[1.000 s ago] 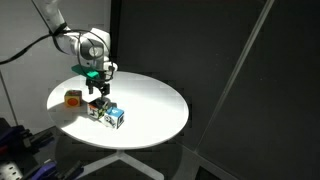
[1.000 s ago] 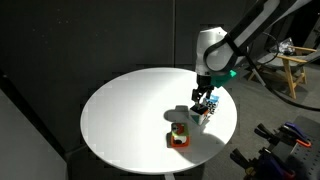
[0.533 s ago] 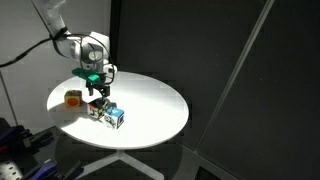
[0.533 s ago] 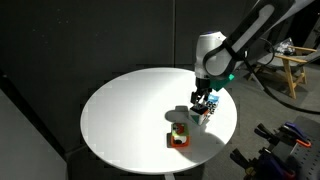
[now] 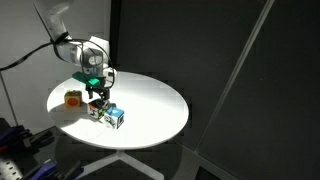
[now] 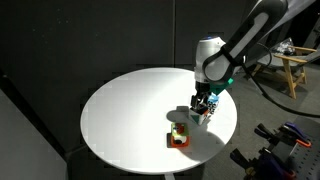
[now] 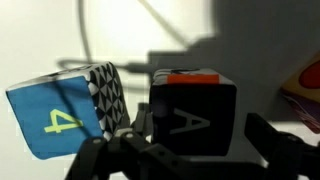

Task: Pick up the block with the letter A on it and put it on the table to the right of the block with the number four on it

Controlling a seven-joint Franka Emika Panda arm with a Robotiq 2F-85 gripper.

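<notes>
In my wrist view the block with the number four [image 7: 62,112] sits on the table [image 7: 250,40], and so do the other two blocks. The block with the letter A [image 7: 192,115] stands just to its right, with a thin gap between them. A third cube [image 7: 306,90] lies farther right, well apart. In an exterior view the gripper [image 5: 97,97] hangs directly above the block with the letter A, fingers [image 7: 285,155] spread on either side of it.

A round white surface [image 5: 150,102] sits brightly lit among black curtains [image 6: 90,40]. A pale diagonal bar [image 5: 248,60] crosses the dark backdrop, and a wooden chair [image 6: 297,68] stands aside.
</notes>
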